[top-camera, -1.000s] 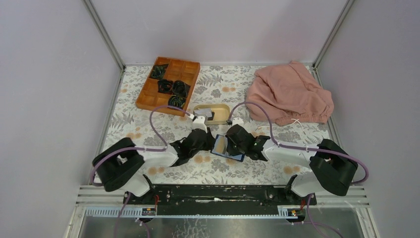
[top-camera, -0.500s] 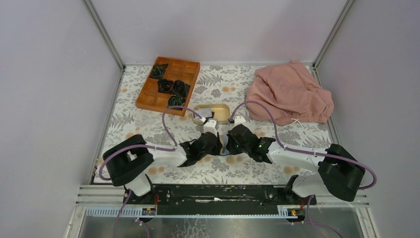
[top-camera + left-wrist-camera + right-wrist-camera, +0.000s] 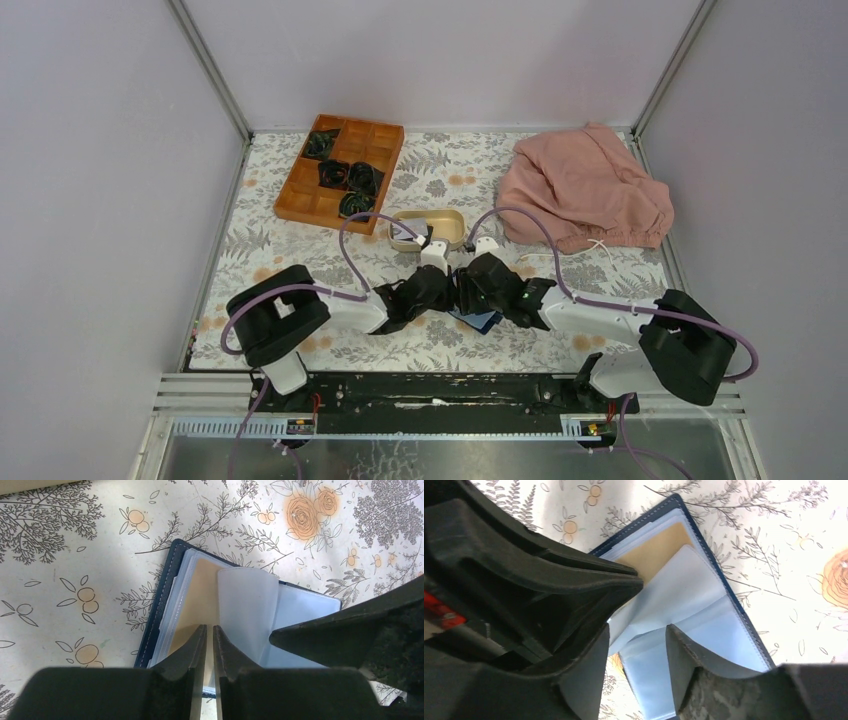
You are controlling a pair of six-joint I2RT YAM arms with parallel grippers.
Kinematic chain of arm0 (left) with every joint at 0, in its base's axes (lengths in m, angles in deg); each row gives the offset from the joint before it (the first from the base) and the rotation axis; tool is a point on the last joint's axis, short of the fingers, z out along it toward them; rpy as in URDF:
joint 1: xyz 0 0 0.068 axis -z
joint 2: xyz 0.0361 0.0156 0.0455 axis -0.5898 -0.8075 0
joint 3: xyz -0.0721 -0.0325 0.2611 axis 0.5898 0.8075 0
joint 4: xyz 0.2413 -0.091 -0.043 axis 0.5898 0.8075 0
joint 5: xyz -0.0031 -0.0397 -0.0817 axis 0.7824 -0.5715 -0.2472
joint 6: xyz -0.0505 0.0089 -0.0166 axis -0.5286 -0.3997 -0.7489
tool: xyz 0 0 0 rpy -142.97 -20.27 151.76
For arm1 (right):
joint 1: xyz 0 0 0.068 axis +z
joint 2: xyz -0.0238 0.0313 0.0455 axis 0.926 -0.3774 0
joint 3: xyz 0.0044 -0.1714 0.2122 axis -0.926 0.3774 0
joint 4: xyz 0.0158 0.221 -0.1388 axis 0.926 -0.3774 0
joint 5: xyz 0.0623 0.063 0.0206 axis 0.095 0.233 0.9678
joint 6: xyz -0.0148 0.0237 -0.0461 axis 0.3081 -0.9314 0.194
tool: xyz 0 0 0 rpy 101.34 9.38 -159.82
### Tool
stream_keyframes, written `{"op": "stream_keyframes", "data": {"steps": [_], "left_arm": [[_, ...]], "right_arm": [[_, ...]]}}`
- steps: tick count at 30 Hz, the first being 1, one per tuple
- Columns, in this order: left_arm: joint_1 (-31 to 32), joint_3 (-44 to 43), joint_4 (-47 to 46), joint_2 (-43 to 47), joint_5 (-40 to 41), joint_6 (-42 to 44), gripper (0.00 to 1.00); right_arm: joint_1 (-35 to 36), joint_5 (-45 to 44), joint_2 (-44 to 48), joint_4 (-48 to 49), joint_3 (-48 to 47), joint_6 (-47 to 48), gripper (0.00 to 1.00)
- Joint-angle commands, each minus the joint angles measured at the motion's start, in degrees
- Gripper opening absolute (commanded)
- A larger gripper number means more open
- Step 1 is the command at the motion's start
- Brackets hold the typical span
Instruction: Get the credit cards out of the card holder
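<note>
**Open card holder (image 3: 478, 321), tight squeeze**

Beige dish (image 3: 428, 228) sits just behind, with the wooden tray (image 3: 340, 170) and pink cloth (image 3: 585, 190) further back. The holder lies on the worktop (image 3: 300, 250), tan card (image 3: 200, 592) sleeved. Left claw (image 3: 209, 630) is nearly pinched over it, grip unclear. Right claw (image 3: 638, 630) is about half open.

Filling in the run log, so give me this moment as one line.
card holder: open on table | left fingers: nearly shut at tan card edge, grip unclear | right fingers: open over clear sleeves

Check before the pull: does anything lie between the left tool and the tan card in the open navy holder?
Yes: the tan rectangular card lies under a clear plastic sleeve of the navy card holder; a translucent page curls over its right part.
</note>
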Motion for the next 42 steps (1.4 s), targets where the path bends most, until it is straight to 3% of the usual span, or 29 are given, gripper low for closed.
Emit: {"op": "stream_keyframes", "data": {"steps": [1, 5, 14, 22, 27, 33, 35, 39, 42], "left_arm": [[0.48, -0.26, -0.33, -2.34, -2.24, 0.53, 0.17], [0.41, 0.11, -1.75, -3.1, -3.6, 0.04, 0.17], [0.58, 1.24, -3.46, 1.14, -7.09, -0.55, 0.16], [1.5, 2.08, -4.95, 3.82, -9.05, -1.01, 0.16], [2.56, 1.93, -6.08, 2.93, -10.45, -0.87, 0.16], [3.65, -0.57, -8.03, -1.53, -13.87, -1.63, 0.16], [3.71, -1.07, -8.05, -2.84, -13.63, -2.04, 0.16], [3.66, -2.69, -7.65, -4.77, -13.68, -2.16, 0.16], [3.73, -3.97, -7.18, -5.67, -13.75, -2.16, 0.16]], "right_arm": [[-0.06, -0.6, 3.04, 1.13, -0.59, -0.17, 0.58], [-0.08, -3.55, 7.42, -0.55, 0.34, -1.07, 0.63], [-0.08, -15.91, 20.6, -7.2, 3.17, -3.71, 0.63], [-0.52, -18.99, 21.85, -10.2, 5.7, -6.77, 0.63], [-0.65, -14.11, 25.84, -7.91, 10.06, -10.94, 0.44], [-0.59, -5.44, 29.3, -7.85, 12.92, -12.95, 0.01], [0.15, -0.17, 28.32, -7.28, 13.33, -12.51, 0.0], [8.37, -4.34, 23.67, -10.2, 11.62, -15.89, 0.0], [10.23, -3.66, 20.9, -7.62, 12.84, -18.26, 0.0]]}}
